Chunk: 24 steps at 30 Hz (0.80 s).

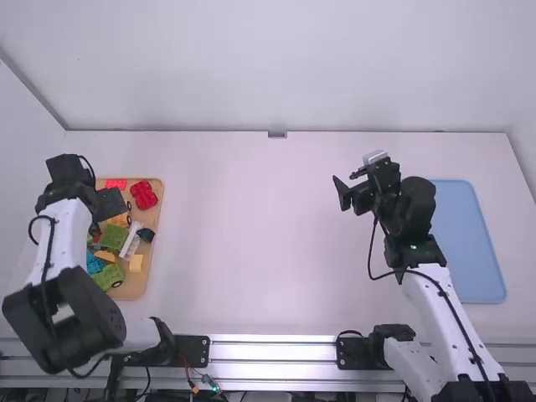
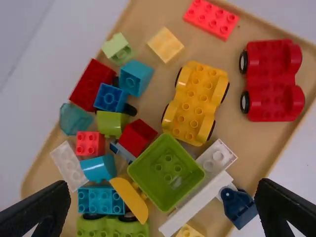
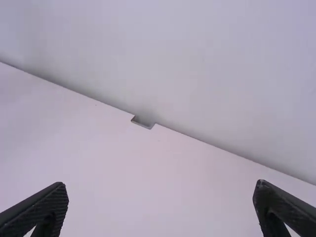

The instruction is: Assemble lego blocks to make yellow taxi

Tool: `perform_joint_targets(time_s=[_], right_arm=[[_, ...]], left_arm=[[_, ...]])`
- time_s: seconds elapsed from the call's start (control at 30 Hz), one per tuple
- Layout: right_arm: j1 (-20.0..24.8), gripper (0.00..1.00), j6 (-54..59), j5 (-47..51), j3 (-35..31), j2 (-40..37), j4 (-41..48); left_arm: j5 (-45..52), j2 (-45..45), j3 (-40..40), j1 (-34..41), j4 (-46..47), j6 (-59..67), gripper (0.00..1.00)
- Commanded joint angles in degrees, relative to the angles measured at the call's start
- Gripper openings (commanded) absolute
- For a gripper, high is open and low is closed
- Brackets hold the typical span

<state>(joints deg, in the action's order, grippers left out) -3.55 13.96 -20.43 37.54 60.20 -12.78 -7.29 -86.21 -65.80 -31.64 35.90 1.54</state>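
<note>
My left gripper [image 1: 110, 201] hangs over the wooden tray at the table's left. In the left wrist view my left gripper [image 2: 163, 207] is open above the blocks, holding nothing. Beneath it lie a yellow wheeled base [image 2: 196, 101], a light yellow block [image 2: 165, 44], a yellow curved piece [image 2: 130, 198] and another small yellow block [image 2: 189, 231]. My right gripper [image 1: 350, 191] is over the table right of the middle. In the right wrist view my right gripper [image 3: 160, 207] stands open with bare table between its fingers.
The tray [image 1: 155, 243] also holds a red wheeled base [image 2: 271, 81], a flat red brick [image 2: 211, 19], a green box-like piece [image 2: 165, 173] and several blue, teal, white and green pieces. A blue tray [image 1: 469, 243] lies at the right.
</note>
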Motion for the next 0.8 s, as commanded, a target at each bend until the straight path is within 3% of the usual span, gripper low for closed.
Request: perform_joint_targets(time_s=[0.0, 0.27, 0.47, 0.77], right_arm=[[-0.3, 0.99, 1.5, -0.2, 2.3, 0.2, -0.2], [-0.3, 0.99, 0.5, -0.8, 2.3, 0.2, -0.3], [-0.3, 0.99, -2.1, -0.8, 2.3, 0.2, -0.4], [-2.7, 0.99, -1.3, -0.7, 2.3, 0.2, -0.5]], left_arm=[[7.2, -5.6, -5.3, -1.9, 1.7, 5.4, 0.99], [7.9, -20.3, -15.2, -2.4, 4.7, 15.1, 0.99], [7.7, -24.5, -15.1, -2.9, 3.2, 16.6, 0.99], [8.4, -28.0, -13.5, -2.9, -0.9, 17.4, 0.89]])
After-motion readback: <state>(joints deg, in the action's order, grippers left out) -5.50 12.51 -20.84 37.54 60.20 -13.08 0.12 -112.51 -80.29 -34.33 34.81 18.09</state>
